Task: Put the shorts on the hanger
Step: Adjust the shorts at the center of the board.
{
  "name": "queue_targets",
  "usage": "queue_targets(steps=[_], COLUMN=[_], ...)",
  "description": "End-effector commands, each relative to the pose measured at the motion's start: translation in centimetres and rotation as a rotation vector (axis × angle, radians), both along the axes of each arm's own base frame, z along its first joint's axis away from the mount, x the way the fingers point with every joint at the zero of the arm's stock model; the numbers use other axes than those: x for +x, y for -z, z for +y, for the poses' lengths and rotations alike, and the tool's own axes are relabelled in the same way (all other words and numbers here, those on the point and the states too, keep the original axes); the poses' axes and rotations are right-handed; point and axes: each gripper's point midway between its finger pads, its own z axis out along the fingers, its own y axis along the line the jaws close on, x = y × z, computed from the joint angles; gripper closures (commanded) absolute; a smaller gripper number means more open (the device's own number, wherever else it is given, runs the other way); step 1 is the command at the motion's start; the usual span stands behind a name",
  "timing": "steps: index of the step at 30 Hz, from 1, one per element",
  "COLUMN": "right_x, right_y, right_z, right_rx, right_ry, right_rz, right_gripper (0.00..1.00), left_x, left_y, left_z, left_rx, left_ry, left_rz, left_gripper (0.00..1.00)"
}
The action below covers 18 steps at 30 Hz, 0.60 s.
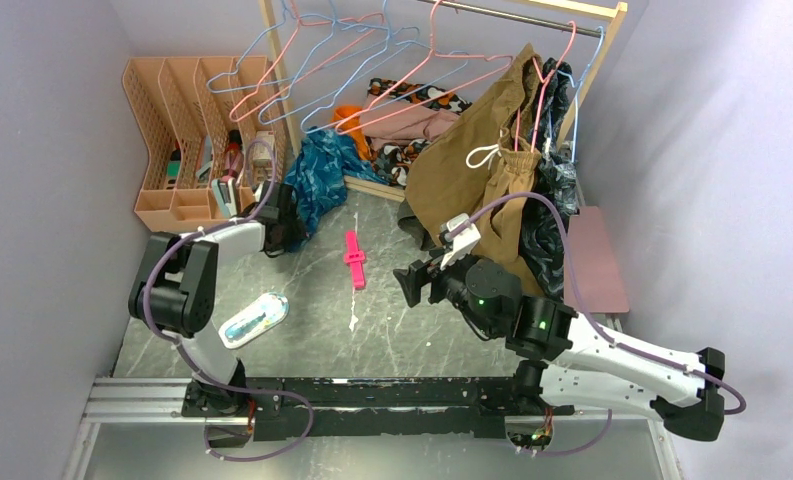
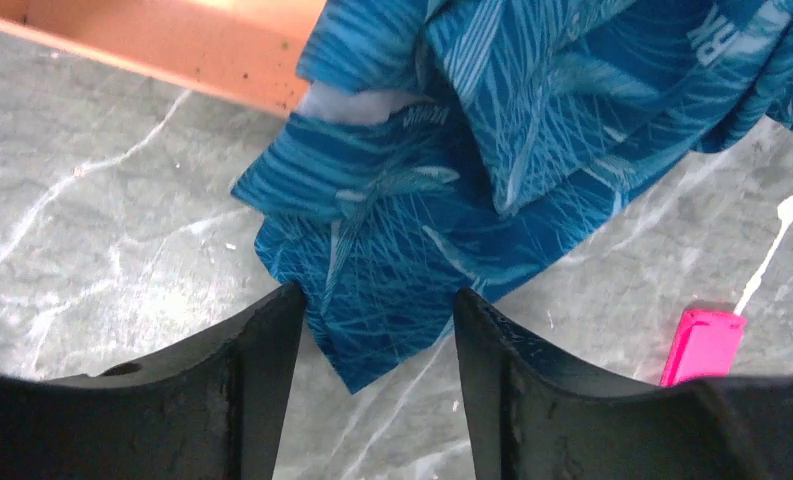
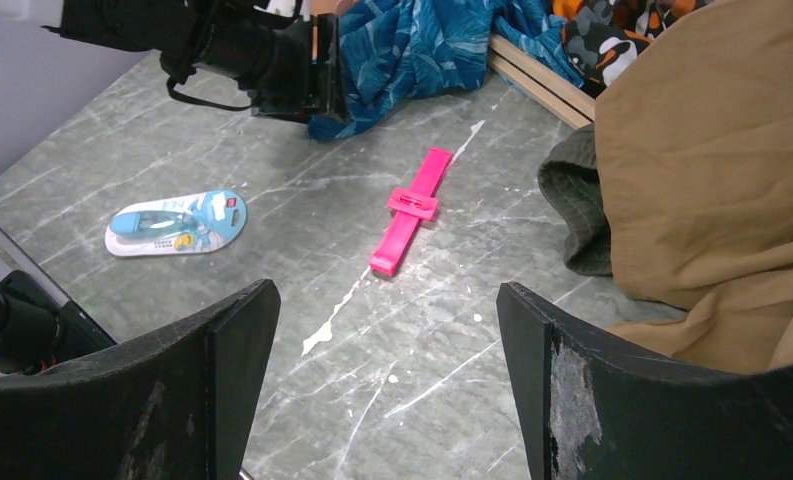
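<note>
Nearest the left wrist camera, the left gripper (image 2: 377, 300) stood with its jaws apart on both sides of a corner of the shorts (image 2: 472, 150), not yet clamped on it. I think a safe grasp needed more fabric, so the arm should push deeper before squeezing. In the right wrist view the right gripper (image 3: 387, 295) was wide open and empty above the table (image 3: 302, 240). From above, the shorts lay on the table, well apart from the pink hanger (image 1: 383, 84) on the rail (image 1: 517, 18).
</note>
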Motion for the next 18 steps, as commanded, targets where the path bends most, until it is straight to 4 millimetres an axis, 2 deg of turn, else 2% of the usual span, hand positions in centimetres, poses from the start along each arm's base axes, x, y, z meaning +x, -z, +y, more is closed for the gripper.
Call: queue_targets(steps=[1,5,7,8,9,12,14,18], right_x=[-0.3,-0.3,-0.3,-0.2,-0.2,-0.2,-0.1,0.1], right_y=[-1.0,-1.5,-1.7,-1.7,-1.8,-1.8,-2.0,-3.1], right_z=[-0.4,-0.7,-1.0,-1.2,-1.3,-1.5,-1.7,-2.4], right_rx=[0.031,0.035,0.034,0.034,0.035,0.041,0.042,0.052], right_ry=[-0.004,0.005,0.014,0.018,0.022,0.027,0.037,0.061], right_rz=[-0.005,-0.013,-0.016,-0.017,-0.018,-0.02,-0.023,-0.047], right_gripper=[0.16,0.16,0.16,0.16,0.16,0.16,0.16,0.16], left_x=[1.3,1.0,0.7,0.6,0.4,-0.5,-1.5,-3.9], left_y=[0.4,0.8,0.1,-0.9,-2.0,-6.5,-10.3,-20.5], left_z=[-0.3,-0.5,-0.4,-0.4,-0.6,-1.3,-1.6,-1.6], left_rx=[-0.013,-0.019,-0.017,-0.019,-0.024,-0.064,-0.09,-0.148], left_ry=[0.004,0.014,0.014,0.015,0.018,0.035,0.049,0.079], left_rz=[-0.01,0.006,-0.003,-0.025,-0.05,-0.151,-0.215,-0.429], left_gripper=[0.43,0.7,0.86,0.92,0.93,0.93,0.93,0.93])
